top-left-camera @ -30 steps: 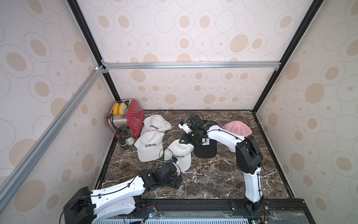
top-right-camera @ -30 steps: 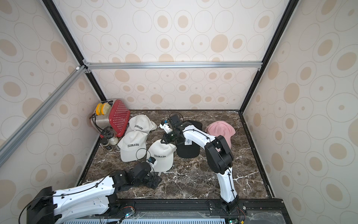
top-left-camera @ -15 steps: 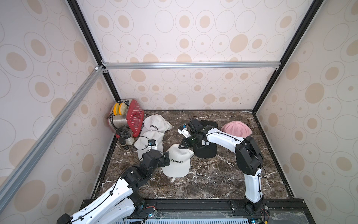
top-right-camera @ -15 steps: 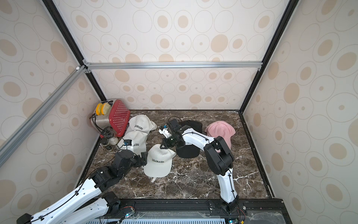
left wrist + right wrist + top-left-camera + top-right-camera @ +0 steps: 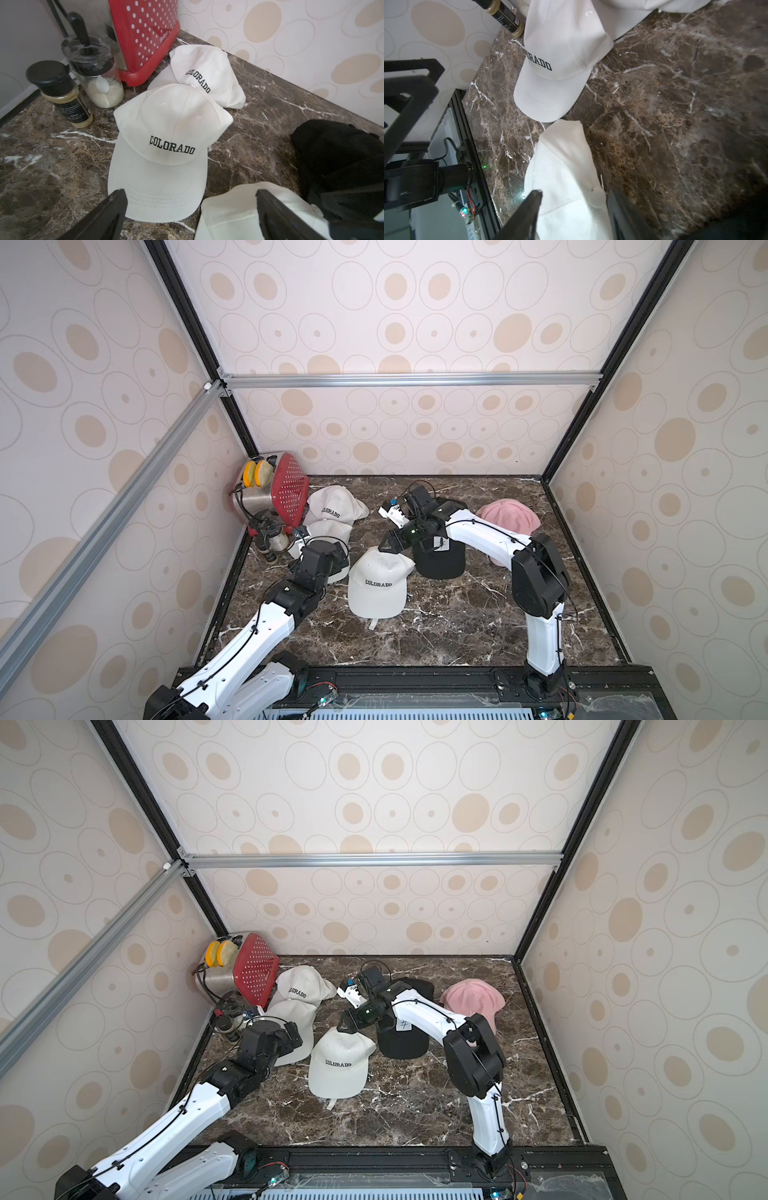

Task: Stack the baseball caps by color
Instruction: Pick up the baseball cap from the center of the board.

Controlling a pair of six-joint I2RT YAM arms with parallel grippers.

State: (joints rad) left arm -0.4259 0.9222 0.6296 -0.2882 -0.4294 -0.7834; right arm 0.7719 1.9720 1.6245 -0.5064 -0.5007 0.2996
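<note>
Right gripper (image 5: 574, 193) stands with its two black fingers parted astride the rear crown of the nearest white fabric baseball cap (image 5: 376, 585), lettered COLORADO in black; nothing looks pinched, though whether the pads brush the cloth cannot be made out; this cap lies flat on the dark brown marble tabletop (image 5: 457, 614), its long axis running from the crown under the gripper to the brim, which points toward the robot's base; the middle white COLORADO cap (image 5: 172, 128) lies to the robot's left of it and a little further back, with its crown overlapping the brim of the rear white COLORADO cap (image 5: 205, 72) beside the red white-dotted appliance (image 5: 286, 489); the left gripper (image 5: 189, 193), jaws spread wide and empty, hovers over the middle cap's brim; so the right arm is nearer the loose cap and the left nearer the white pile, and the right gripper is likely to leave the loose cap where it lies; just to the right sits the pile of black fabric caps (image 5: 440, 556), and near the right wall the pink fabric caps (image 5: 509, 516); how many caps either pile holds cannot be counted; in both top views the left arm covers much of the middle cap, and the right wrist view cuts its lettering short.
</note>
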